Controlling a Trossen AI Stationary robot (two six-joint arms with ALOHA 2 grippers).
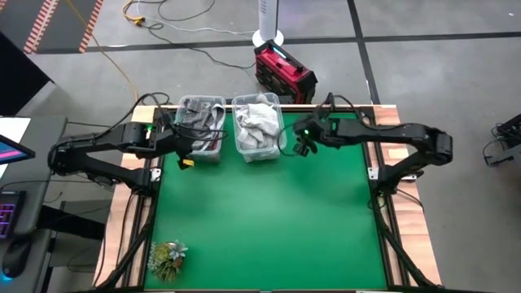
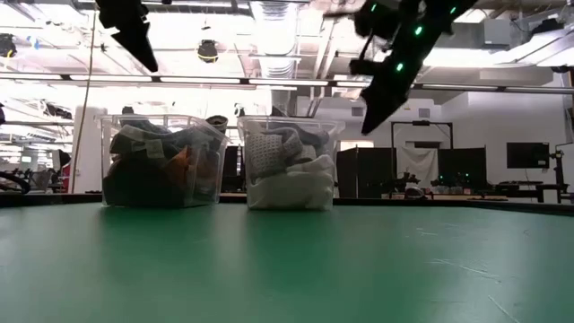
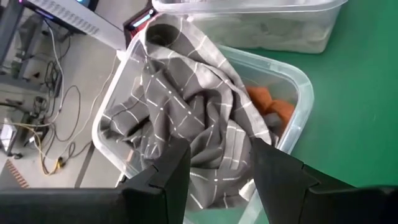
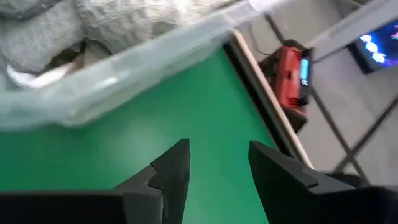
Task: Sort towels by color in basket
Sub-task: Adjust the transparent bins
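Observation:
Two clear plastic bins stand side by side at the table's far edge. The left bin (image 1: 218, 104) (image 2: 115, 126) holds a grey plaid towel (image 3: 180, 106) on top, with a rust-orange towel (image 3: 273, 109) and dark cloth under it. The right bin (image 1: 275, 101) (image 2: 334, 135) holds white and pale grey towels (image 1: 257, 124) (image 4: 124, 22). My left gripper (image 1: 188, 153) (image 3: 217, 152) hangs open and empty above the near side of the left bin. My right gripper (image 1: 304, 147) (image 4: 217, 155) is open and empty above the green mat, just right of the right bin.
A small green leafy plant (image 1: 167, 259) sits at the table's near left corner. The green mat (image 1: 269, 220) stretches from the bins to the near edge. A red box (image 1: 283, 75) stands on the floor beyond the far edge.

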